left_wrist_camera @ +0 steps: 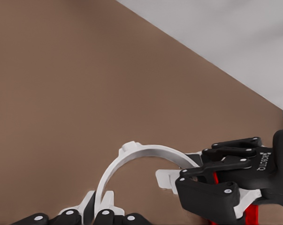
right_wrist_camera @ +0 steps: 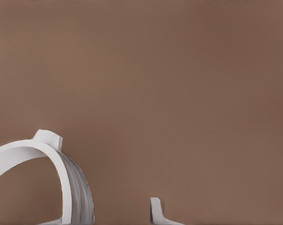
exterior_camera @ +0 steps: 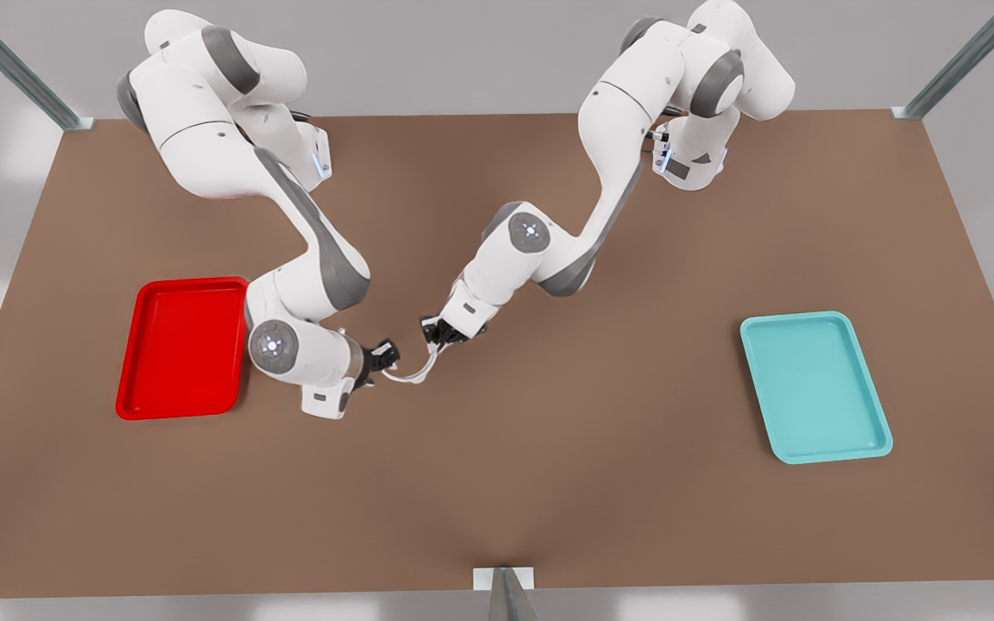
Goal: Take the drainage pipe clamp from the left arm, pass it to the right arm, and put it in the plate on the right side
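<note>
A robot test rig, lab-like rather than homely: two white arms (exterior_camera: 290,216) (exterior_camera: 618,164) stand at the far edge of a plain brown bench (exterior_camera: 497,483), metal frame struts (exterior_camera: 14,69) rise from its far corners, and blank grey walls surround it. A red tray (exterior_camera: 182,345) and a teal tray (exterior_camera: 812,388) lie near opposite ends.

The plate (exterior_camera: 182,348) lay at the front view's left of the table (exterior_camera: 497,483), the other tray (exterior_camera: 814,386) well apart at the right, and the clamp (exterior_camera: 411,373) apparently hung between both claws.
</note>
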`<state>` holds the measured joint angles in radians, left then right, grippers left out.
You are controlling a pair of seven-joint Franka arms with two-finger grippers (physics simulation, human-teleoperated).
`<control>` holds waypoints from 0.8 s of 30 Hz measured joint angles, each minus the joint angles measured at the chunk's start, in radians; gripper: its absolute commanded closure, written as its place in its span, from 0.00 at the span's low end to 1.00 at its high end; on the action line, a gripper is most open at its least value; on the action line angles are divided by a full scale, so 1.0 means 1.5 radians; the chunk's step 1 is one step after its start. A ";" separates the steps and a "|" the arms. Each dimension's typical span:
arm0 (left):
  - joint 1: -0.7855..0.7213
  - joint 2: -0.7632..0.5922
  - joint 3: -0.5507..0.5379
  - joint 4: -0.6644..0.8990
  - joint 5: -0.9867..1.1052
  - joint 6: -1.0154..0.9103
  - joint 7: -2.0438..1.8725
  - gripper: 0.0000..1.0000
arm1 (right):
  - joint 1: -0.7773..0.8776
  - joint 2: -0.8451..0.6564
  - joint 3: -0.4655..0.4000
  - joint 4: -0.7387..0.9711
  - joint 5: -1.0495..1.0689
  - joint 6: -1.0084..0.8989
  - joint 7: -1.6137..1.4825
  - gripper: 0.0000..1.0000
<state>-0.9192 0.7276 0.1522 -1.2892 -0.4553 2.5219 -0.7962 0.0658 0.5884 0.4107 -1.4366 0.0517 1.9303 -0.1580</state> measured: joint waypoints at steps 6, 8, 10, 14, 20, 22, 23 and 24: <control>-0.001 0.000 0.000 0.000 0.000 0.003 -0.002 0.00 | 0.006 0.001 0.000 0.000 0.005 0.025 -0.010 0.79; -0.005 0.000 0.000 0.000 -0.007 0.008 0.010 0.00 | 0.007 0.001 0.001 0.000 0.005 0.032 -0.012 0.79; -0.005 -0.004 0.002 0.000 -0.009 0.012 0.021 0.00 | 0.006 0.001 0.001 0.000 0.005 0.037 -0.015 0.79; -0.002 -0.014 0.025 -0.002 0.017 0.005 0.024 0.00 | 0.004 -0.001 0.001 0.002 0.005 0.043 -0.019 0.79; 0.068 -0.054 0.077 -0.001 0.035 -0.081 0.030 0.00 | -0.069 -0.110 0.000 -0.110 -0.012 0.035 -0.025 0.79; 0.144 -0.072 0.079 -0.001 0.031 -0.154 0.055 0.00 | -0.133 -0.184 0.000 -0.196 -0.016 0.033 -0.026 0.79; 0.196 -0.086 0.082 -0.001 0.031 -0.203 0.076 0.00 | -0.166 -0.218 0.000 -0.235 -0.017 0.033 -0.027 0.79; 0.247 -0.102 0.086 -0.001 0.032 -0.254 0.099 0.00 | -0.197 -0.243 0.000 -0.262 -0.018 0.033 -0.030 0.79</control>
<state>-0.5485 0.5750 0.2819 -1.2907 -0.4080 2.1406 -0.6481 -0.2295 0.2238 0.4105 -1.8301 0.0240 1.9798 -0.2026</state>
